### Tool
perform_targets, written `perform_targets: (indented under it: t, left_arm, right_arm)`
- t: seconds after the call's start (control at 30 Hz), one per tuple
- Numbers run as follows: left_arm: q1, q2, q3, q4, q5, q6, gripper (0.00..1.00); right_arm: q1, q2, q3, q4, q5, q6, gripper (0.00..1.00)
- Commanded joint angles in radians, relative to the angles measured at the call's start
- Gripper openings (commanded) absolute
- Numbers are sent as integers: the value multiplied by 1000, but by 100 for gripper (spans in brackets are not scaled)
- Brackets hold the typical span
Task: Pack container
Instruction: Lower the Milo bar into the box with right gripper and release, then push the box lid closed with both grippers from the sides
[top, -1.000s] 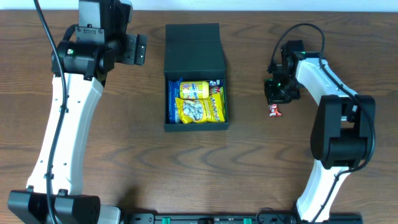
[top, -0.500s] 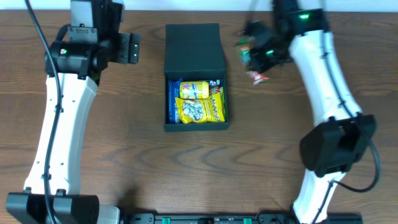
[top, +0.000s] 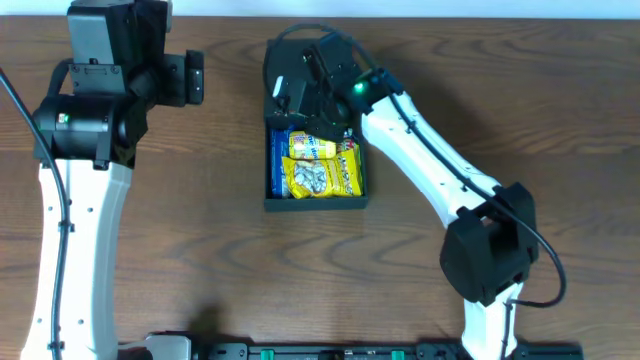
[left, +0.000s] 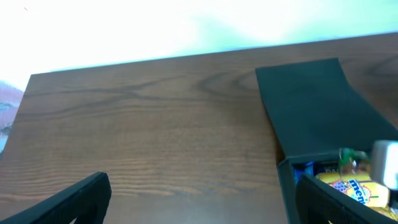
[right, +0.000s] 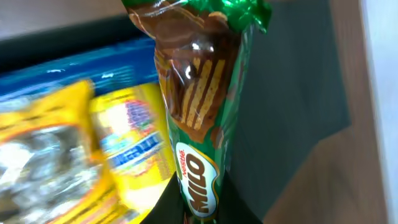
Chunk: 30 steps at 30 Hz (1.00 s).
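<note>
We see the container (top: 316, 204) in the upper middle of the overhead frame, a dark square box on the brown table (top: 200, 250), with its flap lid (top: 345, 55) folded open toward the top edge. Its open compartment holds snack packets packed close together: a yellow packet printed with pale pieces (top: 320, 178) across the lower part, a yellow packet with a blue label (top: 312, 145) just above it, and a blue packet (top: 275, 160) along the left wall. The right gripper (top: 318, 98) hangs over the seam where the lid meets the compartment, covering much of the flap. In its wrist view the right gripper is pinching the lower end of a green and brown Milo bar (right: 199, 118), which stands up the middle of the frame; the yellow packets show blurred at the left and the dark lid at the right. We cannot tell whether the bar touches the packets. The left gripper (top: 185, 78) sits in the upper left of the overhead frame, well apart from the container. In its wrist view its fingers (left: 68, 199) are spread wide with only bare table between them, and the container fills the right side.
</note>
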Motion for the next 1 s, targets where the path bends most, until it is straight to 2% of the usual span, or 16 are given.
perform_targets:
  t: [0.0,0.07,0.2,0.23,0.27,0.37,0.43,0.53,0.57,0.6,0.63,0.67,0.7,0.8,0.9,0.97]
  left_arm:
    - [4,-8,7,-6,0,-8,95]
    - [4,-8,7,-5,0,-8,95]
    - [4,-8,7,-5,0,-8,95]
    - [4,-8,7,-5,0,-8,95]
    - [4,-8,7,-4,0,-8,95]
    - [4,-8,7,-5,0,-8,95]
    - [4,-7,7,-6,0,-8,95]
    - [5,2,6,-7,0,-8,95]
    - [5,15,5,-7,6,-8,95]
    - [5,35,5,-7,19,-8,95]
    - [5,61,5,-8,44,-8,64]
    - [5,86,5,-8,69,-8,35]
    - [5,119,5,-9,99,-8,6]
    - [3,196,5,-10,213,-9,6]
    - [3,284,5,2,338,-30,6]
    - [5,343,5,26,305,-195,6]
  right_arm:
    - [2,0,-49,40,53,-135,2]
    - [2,0,-73,58,60,-217,3]
    - [2,0,-114,121,85,-263,22]
    - [2,0,-124,142,86,-264,52]
    - [2,0,-125,148,89,-264,99]
    - [7,-1,-125,184,151,-259,99]
    - [15,-4,-124,231,248,-174,99]
    - [14,-18,-118,253,352,24,99]
    - [0,-33,-115,246,388,169,99]
    - [-23,-49,-115,226,392,269,86]
    - [-51,-61,-115,204,392,362,41]
    - [-81,-67,-115,181,392,453,5]
    - [-121,-72,-115,146,392,563,1]
    - [-229,-72,-116,53,362,792,1]
    - [-346,-63,-117,-1,117,857,2]
    - [-399,-48,-123,12,-13,859,1]
